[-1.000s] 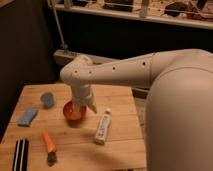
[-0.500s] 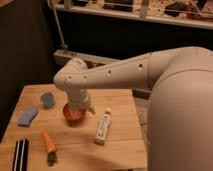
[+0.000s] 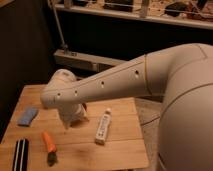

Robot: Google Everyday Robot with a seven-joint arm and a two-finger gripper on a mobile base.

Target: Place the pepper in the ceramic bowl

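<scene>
As arm (image 3: 107, 84) slants down, tool (image 3: 75, 119) (half hidden) overhangs table (image 3: 122, 147).

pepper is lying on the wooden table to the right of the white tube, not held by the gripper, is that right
Not quite. The camera view shows the pepper lying on the wooden table to the left of the white tube, not to its right. It is indeed not held by the gripper, which hangs above the table between the two, further back.
</scene>
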